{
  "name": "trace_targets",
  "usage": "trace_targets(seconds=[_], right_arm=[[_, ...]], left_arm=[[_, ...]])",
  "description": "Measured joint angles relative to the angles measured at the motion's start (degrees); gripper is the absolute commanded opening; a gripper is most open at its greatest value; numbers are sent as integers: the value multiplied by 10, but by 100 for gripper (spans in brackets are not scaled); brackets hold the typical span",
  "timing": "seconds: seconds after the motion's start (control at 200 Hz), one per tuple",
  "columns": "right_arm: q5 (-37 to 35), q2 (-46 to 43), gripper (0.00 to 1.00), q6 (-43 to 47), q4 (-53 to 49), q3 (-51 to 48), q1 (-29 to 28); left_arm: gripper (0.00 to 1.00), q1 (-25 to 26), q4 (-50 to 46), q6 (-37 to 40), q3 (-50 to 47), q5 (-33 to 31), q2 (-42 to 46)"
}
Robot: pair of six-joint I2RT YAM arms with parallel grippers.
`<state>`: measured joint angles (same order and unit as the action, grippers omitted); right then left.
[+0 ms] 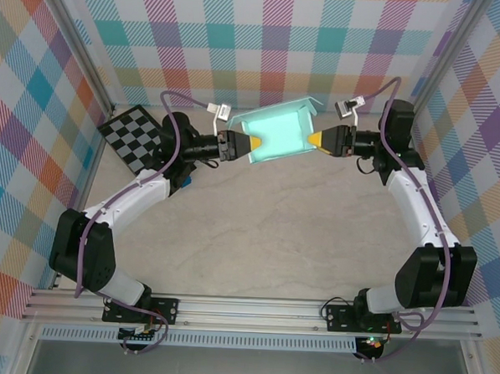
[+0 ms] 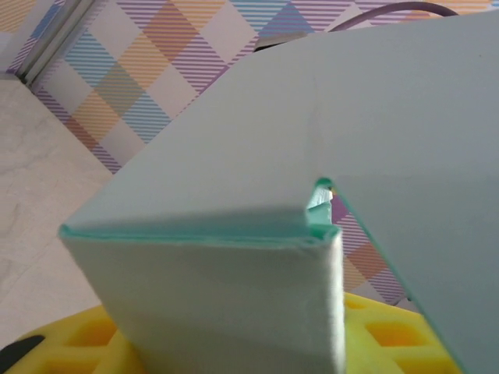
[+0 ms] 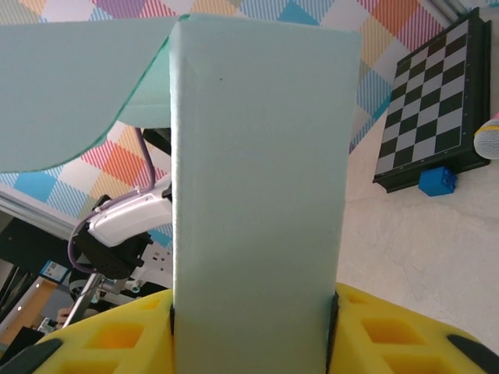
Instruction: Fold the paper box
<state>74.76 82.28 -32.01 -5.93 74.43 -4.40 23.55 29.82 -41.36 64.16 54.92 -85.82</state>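
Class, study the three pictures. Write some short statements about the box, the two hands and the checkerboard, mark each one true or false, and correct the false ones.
1. The box lies flat and unfolded on the table. False: its walls are bent up, and it sits between the two hands.
2. The right hand grips one wall of the box. True.
3. The checkerboard is on the robot's right side. False: it is at the far left.
4. A blue block sits against the checkerboard's edge. True.
5. The left hand meets the box's opposite end. True.
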Motion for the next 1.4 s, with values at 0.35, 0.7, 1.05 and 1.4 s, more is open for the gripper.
trace_targets(seconds=[0.35,0.7,1.05,1.4], right_arm=[[-179,21,59,75,-83,7,-6],[-457,-22,55,210,-139,-34,-128],[-623,5,51,276,-153,-35,-170],[-676,56,42,269,-172,8,-205]], left_arm=[[38,0,-204,74,39,-144,-1],[39,0,-360,95,82,-212,-33],[39,0,-408,90,83,-213,-40],[39,0,-421,73,83,-210,-43]])
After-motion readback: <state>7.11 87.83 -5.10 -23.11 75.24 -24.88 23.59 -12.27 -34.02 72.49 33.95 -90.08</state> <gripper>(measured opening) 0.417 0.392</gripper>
